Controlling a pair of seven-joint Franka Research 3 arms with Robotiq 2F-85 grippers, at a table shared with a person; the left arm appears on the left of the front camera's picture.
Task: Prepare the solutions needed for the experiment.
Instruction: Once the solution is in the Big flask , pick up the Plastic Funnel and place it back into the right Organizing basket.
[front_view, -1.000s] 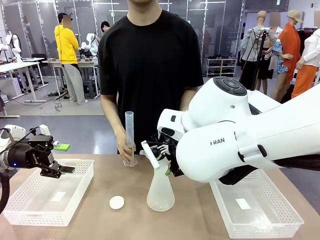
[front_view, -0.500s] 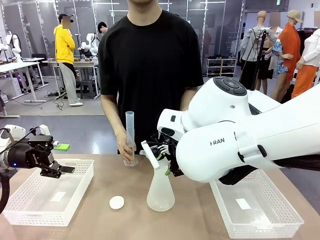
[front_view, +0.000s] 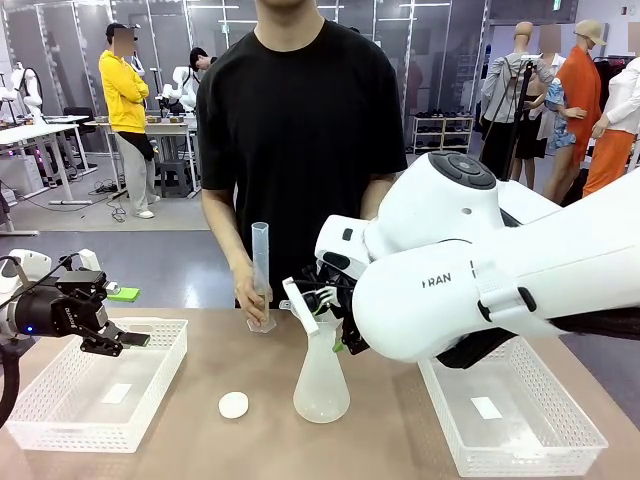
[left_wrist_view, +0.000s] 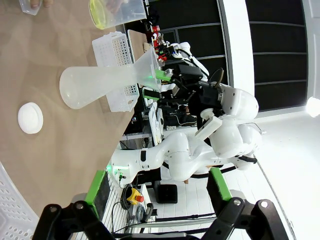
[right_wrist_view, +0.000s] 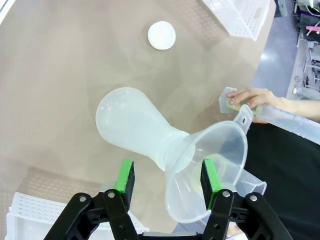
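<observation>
Conical flask (front_view: 321, 385): upright mid-desk (front_view: 200, 440), funnel (front_view: 303, 308) in its neck.
Solutions (front_view: 321, 408): faint, low inside the measuring cylinder and beaker.
Right tool (right_wrist_view: 167, 174): jaws parted, at the funnel's rim.
Left tool (front_view: 130, 340): open, far left of the flask.

The front camera stood on the robot's side, facing across the table (front_view: 250, 450) toward the person (front_view: 300, 120). The left wrist camera, rolled sideways, viewed the flask (left_wrist_view: 85, 87) from well off; the right wrist camera looked down on it closely. All three shared flask and white disc (front_view: 233, 404).
</observation>
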